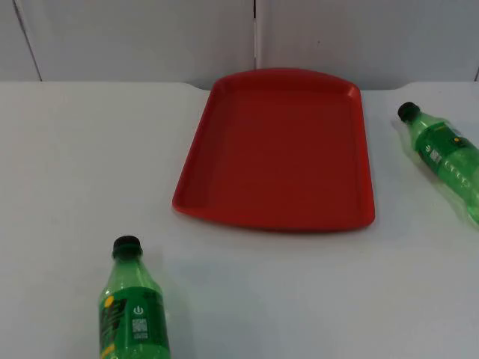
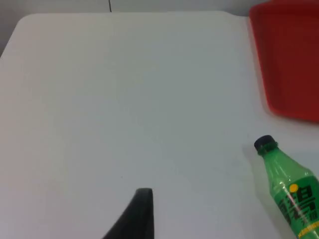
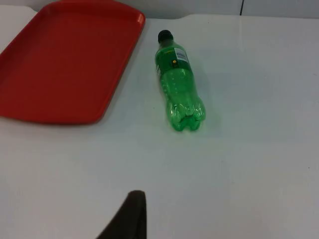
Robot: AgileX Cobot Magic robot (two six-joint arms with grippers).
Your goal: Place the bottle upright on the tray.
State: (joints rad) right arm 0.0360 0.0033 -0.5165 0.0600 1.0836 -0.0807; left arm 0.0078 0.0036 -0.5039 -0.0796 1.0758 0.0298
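A red tray (image 1: pixel 224 149) lies flat at the middle of the white table, with nothing on it. One green bottle (image 1: pixel 133 314) with a black cap lies on its side near the front left, cap pointing toward the tray. A second green bottle (image 1: pixel 447 158) lies on its side at the table's right edge, cap pointing to the back. My left gripper (image 2: pixel 142 211) hovers over bare table, well short of the front-left bottle (image 2: pixel 291 191) and the tray (image 2: pixel 289 64). My right gripper (image 3: pixel 130 216) hangs back from the right bottle (image 3: pixel 177 82), which lies beside the tray (image 3: pixel 65 64).
The grey partition wall (image 1: pixel 150 37) closes the table at the back, just behind the tray. Bare white table (image 1: pixel 82 157) stretches left of the tray and in front of it.
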